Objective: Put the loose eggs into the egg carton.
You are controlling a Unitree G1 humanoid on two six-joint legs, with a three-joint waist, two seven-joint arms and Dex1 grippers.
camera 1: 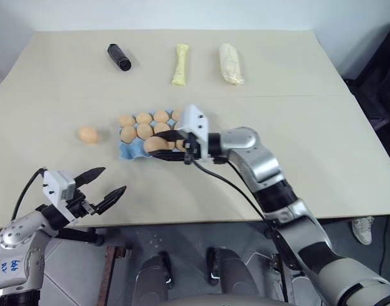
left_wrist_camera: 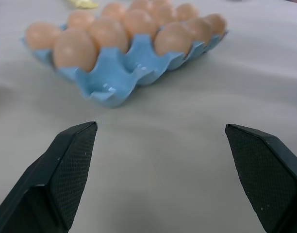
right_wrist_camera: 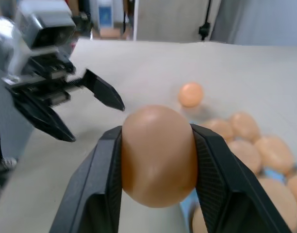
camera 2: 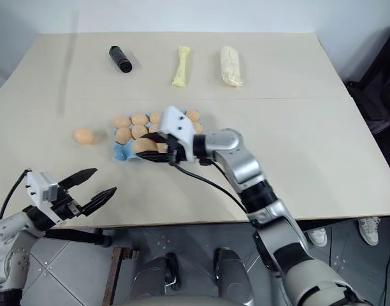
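The light blue egg carton (camera 1: 127, 152) lies mid-table with several tan eggs (left_wrist_camera: 74, 48) seated in its cups. My right gripper (camera 1: 158, 146) hovers over the carton's near edge, shut on an egg (right_wrist_camera: 158, 155) that bulges between its black fingers. One loose egg (camera 1: 88, 134) rests on the table to the left of the carton. Near the table's front left edge, my left gripper (camera 1: 115, 179) stands open with nothing between its fingers, pointing toward the carton and well short of it.
A black cylinder (camera 1: 119, 57) and two pale yellow bags (camera 1: 180, 64) (camera 1: 231, 64) lie along the far side of the table. The table's front edge (camera 1: 182, 220) runs just behind my left gripper.
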